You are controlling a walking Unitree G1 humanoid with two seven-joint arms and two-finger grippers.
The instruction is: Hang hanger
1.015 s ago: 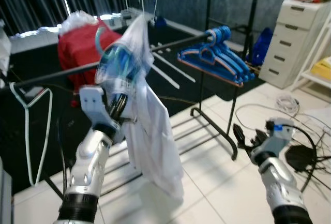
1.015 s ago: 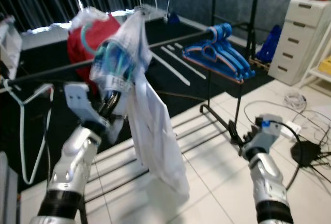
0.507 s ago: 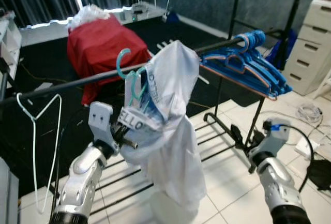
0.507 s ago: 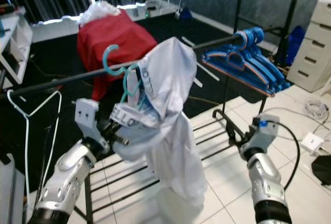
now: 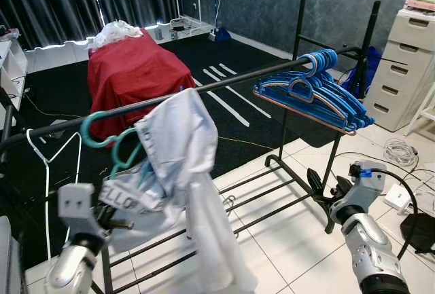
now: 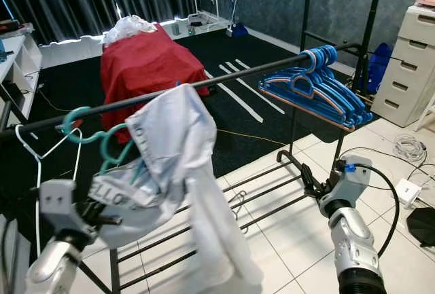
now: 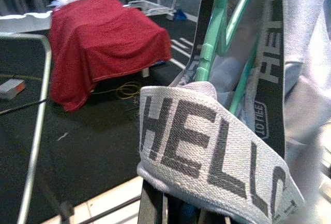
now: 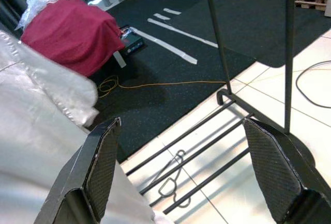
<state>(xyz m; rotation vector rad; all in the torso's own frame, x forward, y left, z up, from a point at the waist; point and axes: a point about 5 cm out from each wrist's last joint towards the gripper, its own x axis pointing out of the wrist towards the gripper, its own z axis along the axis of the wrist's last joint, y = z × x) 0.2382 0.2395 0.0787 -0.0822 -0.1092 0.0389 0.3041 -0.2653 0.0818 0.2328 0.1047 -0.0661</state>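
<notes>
head views: teal hanger (image 5: 102,141) in front of the black rail (image 5: 224,83), with a pale garment (image 5: 180,172) draped on it and hanging down. left gripper (image 5: 112,223) sits low beside the garment's lettered band; whether its fingers are apart or together cannot be told. right gripper (image 5: 325,189) hangs idle near the rack's foot. blue hangers (image 5: 316,90) crowd the rail's far end.
left wrist view: lettered band (image 7: 207,146) close up, hanger stems above it.
right wrist view: both fingers (image 8: 101,157) spread wide, holding nothing.
</notes>
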